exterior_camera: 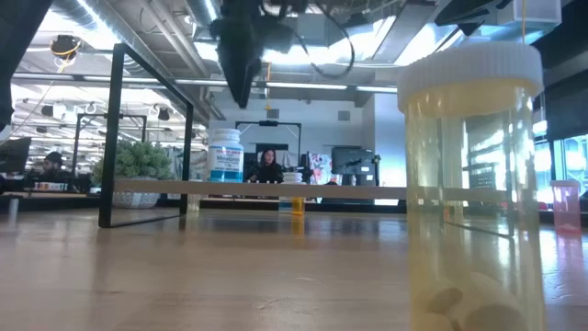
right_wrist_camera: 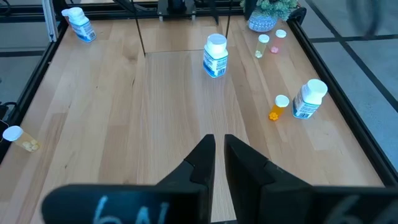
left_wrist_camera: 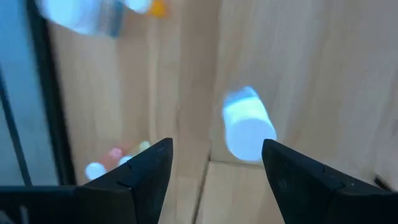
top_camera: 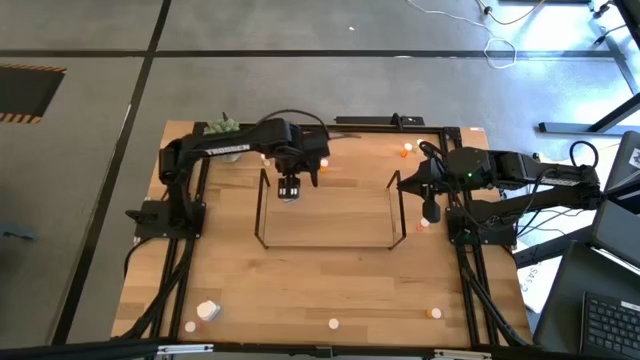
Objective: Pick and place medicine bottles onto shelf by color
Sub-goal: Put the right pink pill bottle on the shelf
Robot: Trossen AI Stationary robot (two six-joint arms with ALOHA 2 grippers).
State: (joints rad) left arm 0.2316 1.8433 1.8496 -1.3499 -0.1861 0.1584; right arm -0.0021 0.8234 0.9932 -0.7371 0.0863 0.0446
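**White bottle upright on shelf, left claw spread above it**

White bottle (right_wrist_camera: 215,56) standing at the left end of the shelf (right_wrist_camera: 186,93), blue label facing out, white cap on top. Looks like light, stiff plastic, smooth on the sides and likely a touch slippery. Not fragile, but tall for its foot, so prone to tip if nudged. Best taken across the round body just under the cap, squeezed gently and squarely. Nothing to tell about what is inside: walls opaque.

Left claw (left_wrist_camera: 217,149) right over that bottle, fingers spread wide to either side of the cap and apart from it, pinching nothing.

Right claw (right_wrist_camera: 219,143) waiting at the shelf's right end, fingers pressed together, empty.

Out on the table (right_wrist_camera: 93,124): two more white bottles, one (right_wrist_camera: 78,25) near the front left corner, one (right_wrist_camera: 309,99) behind the shelf with a small orange one (right_wrist_camera: 278,107) just beside it. Cream (right_wrist_camera: 263,43) and pink (right_wrist_camera: 280,34) ones farther along, near the plant (right_wrist_camera: 267,12). These little ones lighter still, and narrow, so easy to knock over on approach.

Closest to the low camera, a clear yellowish bottle (exterior_camera: 469,184), white cap shut, a few pale pills (exterior_camera: 464,299) resting at the bottom and mostly air above. Likely to rattle and weigh next to nothing.
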